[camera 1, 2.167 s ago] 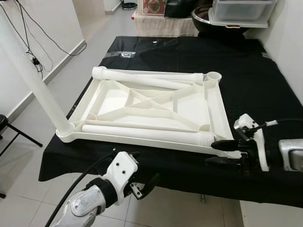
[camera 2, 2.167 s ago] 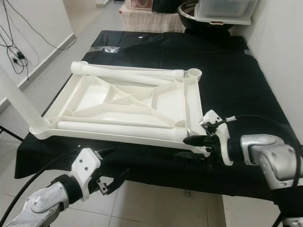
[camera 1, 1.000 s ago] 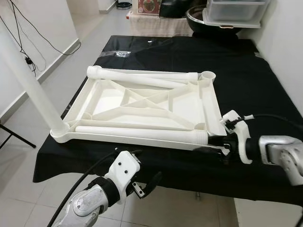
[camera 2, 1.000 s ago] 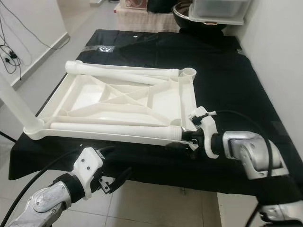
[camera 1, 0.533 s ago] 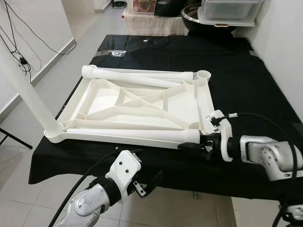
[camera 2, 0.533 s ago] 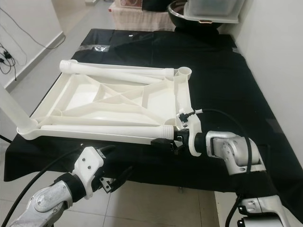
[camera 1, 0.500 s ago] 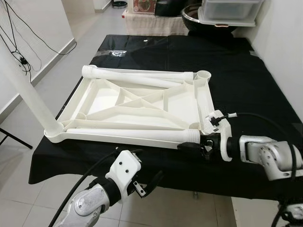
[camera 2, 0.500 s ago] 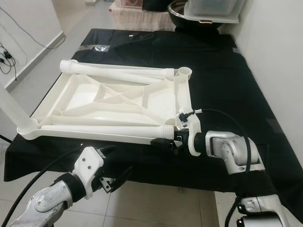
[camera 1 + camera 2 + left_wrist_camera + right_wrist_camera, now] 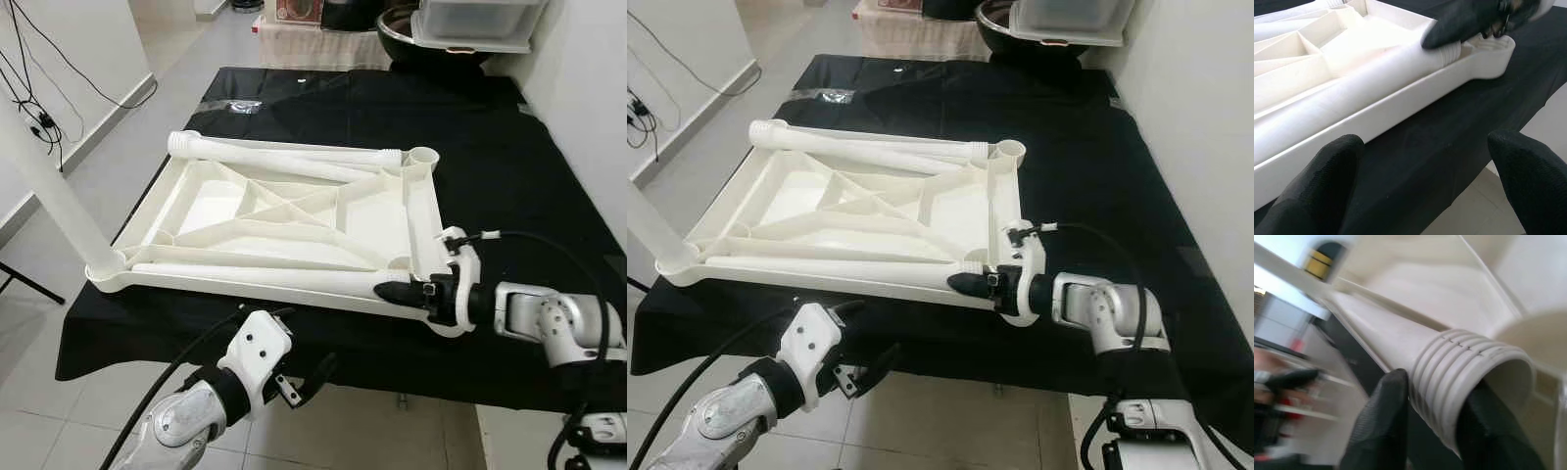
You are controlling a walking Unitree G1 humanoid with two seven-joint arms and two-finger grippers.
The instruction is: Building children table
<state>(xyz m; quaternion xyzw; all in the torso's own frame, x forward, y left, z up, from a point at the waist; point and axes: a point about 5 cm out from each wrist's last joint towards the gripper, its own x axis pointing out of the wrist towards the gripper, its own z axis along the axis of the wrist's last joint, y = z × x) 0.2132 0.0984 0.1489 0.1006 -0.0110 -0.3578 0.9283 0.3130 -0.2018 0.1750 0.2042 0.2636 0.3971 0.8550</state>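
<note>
Right claw is clamping the leg tube at its threaded end; hollow plastic, likely light, stiff, slippery. Left claw is hanging apart.

My right claw has matt black, rubbery-looking fingers pressed on the ridged, threaded end of a smooth off-white plastic leg tube. It lies in the ribbed tabletop shell, moulded in the same faintly satin plastic. The bench wears a matt black cloth, my arms are brushed silver metal with glossy white plastic housings, and the floor is pale, slightly shiny tile.
</note>
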